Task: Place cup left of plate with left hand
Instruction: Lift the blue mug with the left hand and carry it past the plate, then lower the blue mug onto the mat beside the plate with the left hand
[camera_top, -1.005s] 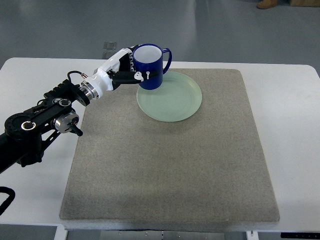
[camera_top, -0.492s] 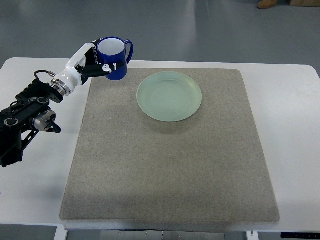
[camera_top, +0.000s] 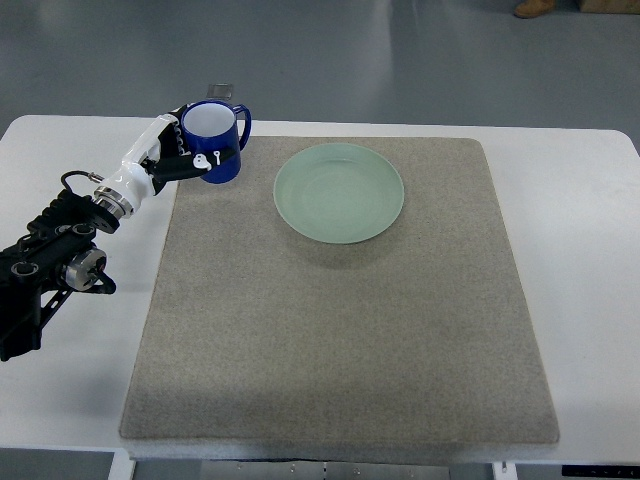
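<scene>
A dark blue cup (camera_top: 214, 140) with a white inside and its handle pointing right is held upright at the far left corner of the grey mat (camera_top: 340, 330). My left hand (camera_top: 180, 155) grips its left side, fingers wrapped around the wall. The cup is to the left of the pale green plate (camera_top: 339, 192), with a clear gap between them. I cannot tell whether its base touches the mat. The left arm (camera_top: 55, 265) comes in from the left edge. The right arm does not show.
The mat lies on a white table (camera_top: 590, 300). Grey floor shows beyond the table's far edge.
The left hand carried the cup from over the plate's far left rim leftward past the mat's corner, then slightly down and back toward the mat.
</scene>
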